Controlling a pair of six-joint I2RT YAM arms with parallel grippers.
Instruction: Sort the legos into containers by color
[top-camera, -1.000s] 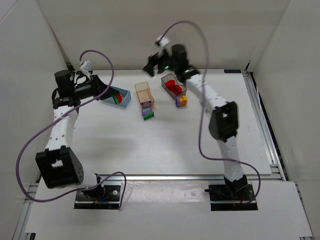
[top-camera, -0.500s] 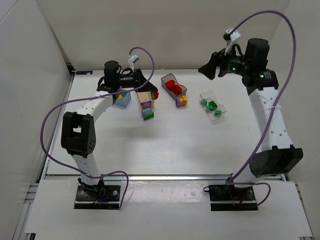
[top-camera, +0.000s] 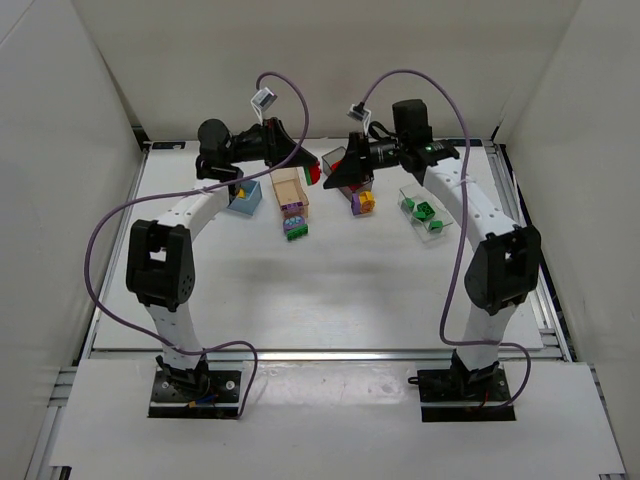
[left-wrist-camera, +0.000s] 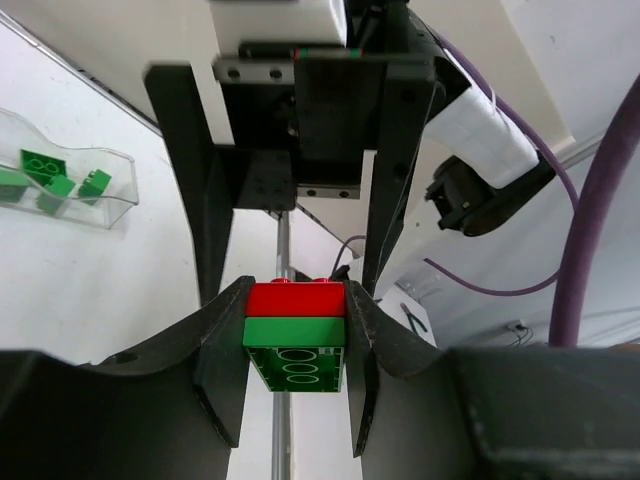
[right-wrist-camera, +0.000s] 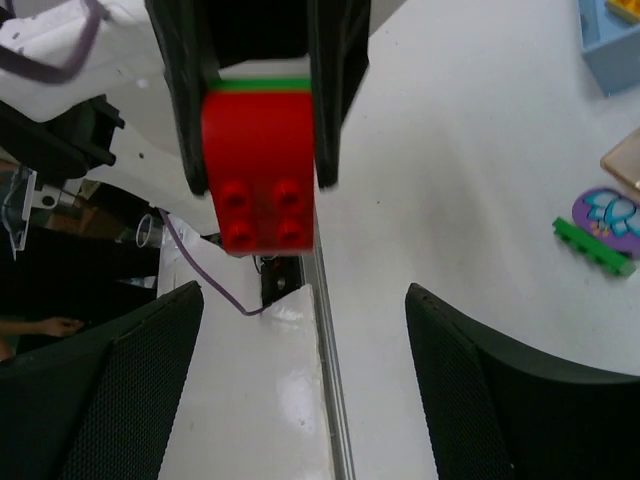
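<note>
**Left pincer (left-wrist-camera: 295, 335) clamped on a two-brick stack (right-wrist-camera: 262, 165); right pincer (right-wrist-camera: 300, 390) wide.**
The chunky plastic stack, red brick on green, is held off the white bench (top-camera: 330, 290). In the top view it sits between the translucent tan-orange bin (top-camera: 289, 187) and the dark smoky grey bin (top-camera: 333, 158). The right pincer faces it with its jaws spread and empty.

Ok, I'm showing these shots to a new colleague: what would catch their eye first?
The two grippers face each other in mid-air over the far middle of the table. The left gripper is shut on a red-and-green lego stack, and the right gripper points at it with jaws open. After that, the clear bin at the right, with green legos inside.
</note>
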